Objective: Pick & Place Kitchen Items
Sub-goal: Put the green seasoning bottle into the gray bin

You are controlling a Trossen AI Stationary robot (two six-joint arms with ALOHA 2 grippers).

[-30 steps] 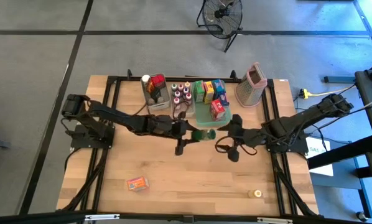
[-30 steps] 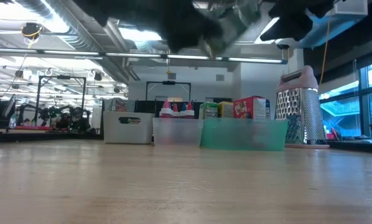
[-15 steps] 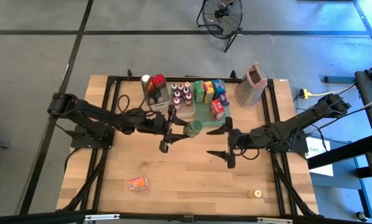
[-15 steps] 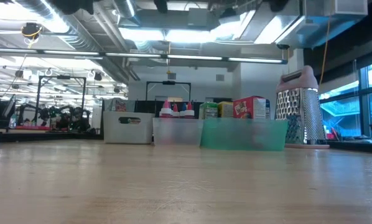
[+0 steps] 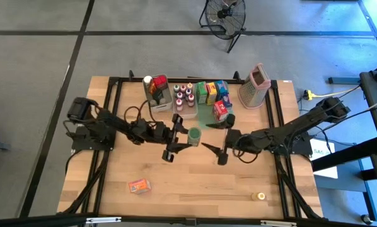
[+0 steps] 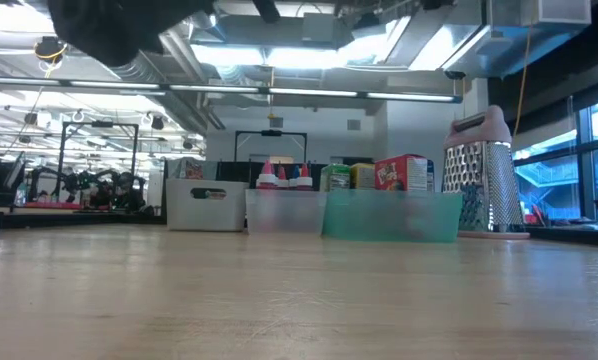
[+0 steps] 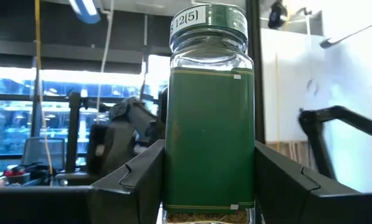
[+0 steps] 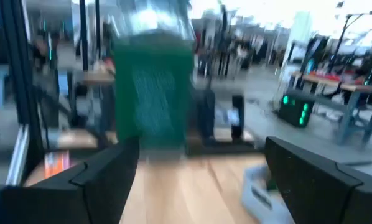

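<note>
A glass spice jar (image 5: 193, 133) with a green label and green cap (image 7: 209, 18) is held up over the middle of the table by my left gripper (image 5: 187, 136), which is shut on it. My right gripper (image 5: 212, 137) is open just to the jar's right, fingers spread and pointing at it. In the right wrist view the jar (image 8: 153, 87) shows blurred ahead of the open right gripper (image 8: 201, 171). An orange packet (image 5: 139, 186) and a small yellow item (image 5: 260, 196) lie flat on the table near its near edge. My left gripper pinches the jar's body by its lower half (image 7: 173, 168), one finger (image 7: 139, 174) on each side of the green label. The fingers come level from the table's left. The jar stands upright in the hold, cap up, lifted clear of the table.
Along the far edge stand a clear bin (image 5: 158, 94) with jars, small bottles (image 5: 184, 94), a green tray (image 5: 208, 115) with coloured boxes (image 6: 402, 172) and a metal grater (image 5: 255, 85). Bare wood lies between the grippers and the near edge.
My left gripper has carried the jar a little toward the table's left, away from the green tray. My right gripper has followed it toward the left and stays close beside the jar.
</note>
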